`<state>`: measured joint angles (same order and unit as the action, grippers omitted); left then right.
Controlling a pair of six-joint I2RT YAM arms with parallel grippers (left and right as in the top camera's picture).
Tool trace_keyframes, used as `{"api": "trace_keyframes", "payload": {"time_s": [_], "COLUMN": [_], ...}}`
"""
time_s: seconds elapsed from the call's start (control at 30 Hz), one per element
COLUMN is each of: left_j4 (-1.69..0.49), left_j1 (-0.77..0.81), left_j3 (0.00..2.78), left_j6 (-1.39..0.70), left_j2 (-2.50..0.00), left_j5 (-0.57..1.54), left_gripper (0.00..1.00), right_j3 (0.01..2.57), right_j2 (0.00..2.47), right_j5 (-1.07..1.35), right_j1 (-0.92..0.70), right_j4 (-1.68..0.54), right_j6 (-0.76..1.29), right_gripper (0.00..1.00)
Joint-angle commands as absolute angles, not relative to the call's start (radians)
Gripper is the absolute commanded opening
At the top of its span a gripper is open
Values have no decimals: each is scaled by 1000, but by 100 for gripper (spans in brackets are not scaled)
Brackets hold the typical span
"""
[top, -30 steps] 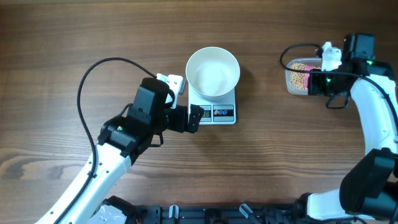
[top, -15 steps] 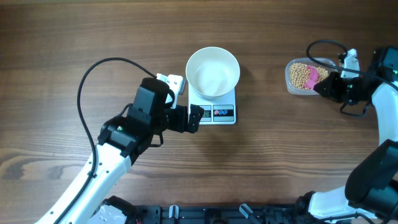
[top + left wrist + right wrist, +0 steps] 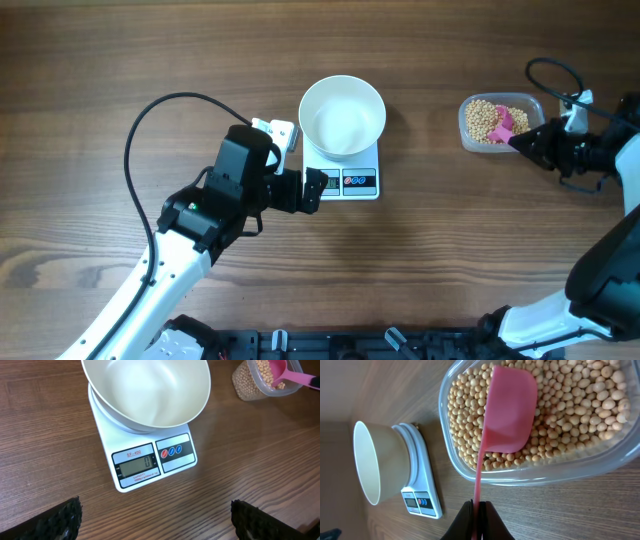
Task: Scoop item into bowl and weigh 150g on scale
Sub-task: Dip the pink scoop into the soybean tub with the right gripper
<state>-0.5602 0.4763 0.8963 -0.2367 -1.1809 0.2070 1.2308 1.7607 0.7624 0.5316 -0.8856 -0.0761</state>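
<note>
The white bowl [image 3: 342, 116] stands empty on the scale [image 3: 348, 183], whose display [image 3: 134, 464] reads zero. My left gripper [image 3: 315, 188] hovers open just left of the scale's panel, with nothing between its fingers [image 3: 60, 520]. Tan beans [image 3: 484, 118] fill a clear tub [image 3: 466, 133] at the right. My right gripper [image 3: 530, 142] is shut on the thin handle of a pink scoop [image 3: 510, 415], and the scoop's head lies over the beans [image 3: 570, 405] inside the tub. The right wrist view also shows the bowl [image 3: 370, 462] and the scale [image 3: 422, 492] farther off.
A black cable [image 3: 140, 140] arcs over the table left of my left arm. A small white part [image 3: 278, 130] on that arm sits beside the scale's left edge. Bare wooden table [image 3: 430, 250] lies between the scale and the tub.
My right arm has drawn back to the right, off the top of the tub, uncovering the beans and the pink scoop. The left arm, bowl and scale have not moved.
</note>
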Motion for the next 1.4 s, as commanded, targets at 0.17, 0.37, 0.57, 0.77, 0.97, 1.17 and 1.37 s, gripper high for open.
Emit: {"api": "trace_keyframes", "payload": {"time_s": [0.17,0.37,0.57,0.77,0.97,1.17,1.37], "left_j4": [-557,-557,-557,-557,-557,-557,-557], "left_j1": [482,482,482,482,482,482,482], "left_j3": [896,896,896,896,896,896,896], "left_j6": [-216,-216,-216,-216,-216,-216,-216], "left_j2": [-1172,-1172,-1172,-1172,-1172,-1172,-1172], "left_j5": [197,197,197,197,197,197,197], "left_gripper": [100,100,100,100,100,100,100], "right_j3": [1156,1136,1136,1136,1136,1136,1136], "right_j2": [1779,1779,1779,1779,1779,1779,1779], "right_j5": [921,998,997,1023,1023,1069,1118], "right_j1": [577,596,606,633,686,731,765], "right_j4": [-852,-815,-786,-767,-798,-894,-910], "right_j6": [-49,-15,28,30,24,-104,-139], "right_gripper": [4,4,4,4,4,4,4]}}
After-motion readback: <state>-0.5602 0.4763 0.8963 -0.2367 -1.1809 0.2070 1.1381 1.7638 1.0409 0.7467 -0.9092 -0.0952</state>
